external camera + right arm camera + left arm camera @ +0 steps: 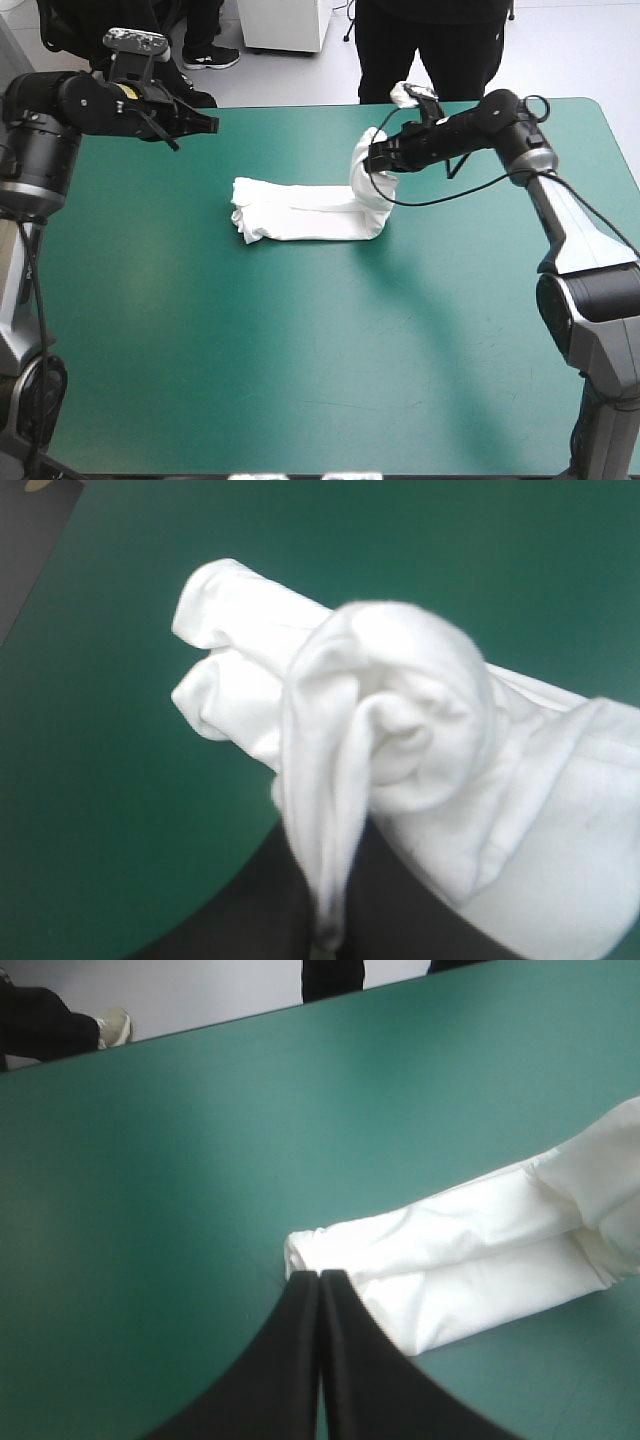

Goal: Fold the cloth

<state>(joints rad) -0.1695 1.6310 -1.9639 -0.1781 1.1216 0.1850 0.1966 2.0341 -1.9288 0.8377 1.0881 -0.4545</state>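
The white T-shirt [300, 212] lies as a long narrow folded strip across the middle of the teal-green table. Its right end [368, 165] is lifted off the cover and curls upward. My right gripper [378, 157] is shut on that raised end; in the right wrist view the T-shirt [400, 730] bunches over the black fingers [300, 910]. My left gripper [208, 124] hovers above the table's far left part, shut and holding nothing. In the left wrist view its fingers meet in a point [320, 1278] just short of the T-shirt's left end [440, 1260].
The table's far edge [300, 105] runs close behind both grippers. The teal-green cover [300, 360] spreads wide in front of the T-shirt toward the near edge.
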